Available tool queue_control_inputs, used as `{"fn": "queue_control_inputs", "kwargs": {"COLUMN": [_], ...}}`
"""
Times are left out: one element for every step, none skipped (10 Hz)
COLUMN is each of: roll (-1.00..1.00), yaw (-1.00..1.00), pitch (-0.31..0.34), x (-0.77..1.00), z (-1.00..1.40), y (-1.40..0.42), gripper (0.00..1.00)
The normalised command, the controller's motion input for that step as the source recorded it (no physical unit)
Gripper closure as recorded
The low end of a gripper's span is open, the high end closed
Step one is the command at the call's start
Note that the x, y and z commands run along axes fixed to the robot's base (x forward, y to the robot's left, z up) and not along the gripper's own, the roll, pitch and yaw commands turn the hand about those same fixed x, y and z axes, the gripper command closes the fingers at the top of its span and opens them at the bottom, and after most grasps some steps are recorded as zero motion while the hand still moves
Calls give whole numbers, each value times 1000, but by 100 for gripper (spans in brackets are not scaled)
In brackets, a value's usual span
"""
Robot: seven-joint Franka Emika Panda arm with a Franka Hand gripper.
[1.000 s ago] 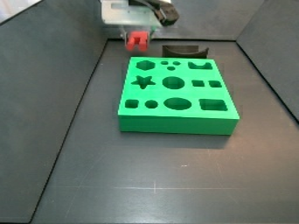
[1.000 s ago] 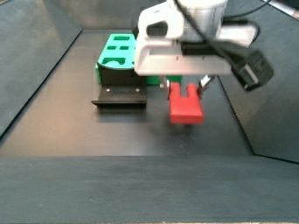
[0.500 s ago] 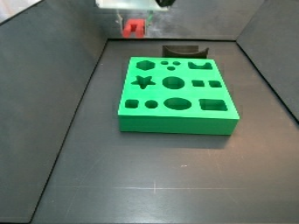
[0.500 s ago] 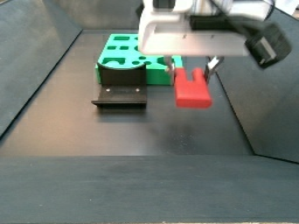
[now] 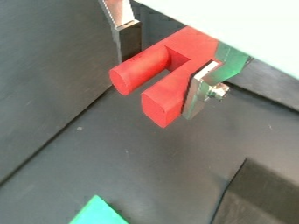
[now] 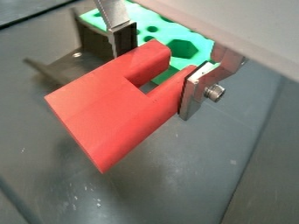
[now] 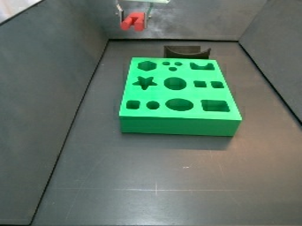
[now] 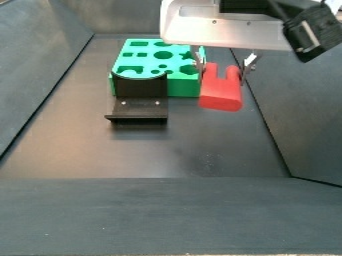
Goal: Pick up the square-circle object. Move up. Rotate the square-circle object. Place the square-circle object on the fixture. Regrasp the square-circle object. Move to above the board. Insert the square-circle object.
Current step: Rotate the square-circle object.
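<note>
The tool [image 8: 222,70] is raised well above the dark floor [image 7: 141,177], at the top of both side views, and is clenched on the square-circle object [image 8: 221,90]. In both wrist views the flat silver fingers [image 6: 197,91] press against opposite sides of the red piece, which hangs clear of every surface.

In a wrist view the square-circle object [image 5: 158,74] shows one round prong and one square prong pointing away from the tool. In a wrist view its other end [image 6: 111,109] appears as a broad, flat red block.

In a side view the square-circle object [image 7: 134,21] appears small, near the far wall, beyond the far left corner of the board [image 7: 177,97]. The board lies flat on the floor; its star, hexagon, circle, square and oval holes are all unoccupied.

The fixture [image 7: 184,51] stands just beyond the far edge of the board, right of the held piece. In a side view the fixture [image 8: 138,106] sits on the near side of the board [image 8: 154,60], left of and below the square-circle object. Its top is unoccupied.

Dark walls enclose the floor on both sides. Nothing stands between the tool and the fixture or the board.
</note>
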Motion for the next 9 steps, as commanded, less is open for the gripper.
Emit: {"fn": "queue_control_inputs", "kwargs": {"roll": [-2, -2, -2, -2, -2, -2, -2, -2, -2], "yaw": [-1000, -1000, -1000, -1000, -1000, -1000, -1000, -1000, -1000], "pitch": [-3, -3, -3, -4, -4, -4, -4, -4, -5], "x": [28, 32, 33, 33, 34, 34, 34, 34, 34], "z": [-48, -37, -34, -27, -25, -23, -23, -23, -23], "y": [11, 12, 12, 12, 13, 12, 12, 12, 13], "gripper": [100, 100, 100, 100, 100, 100, 100, 100, 100]}}
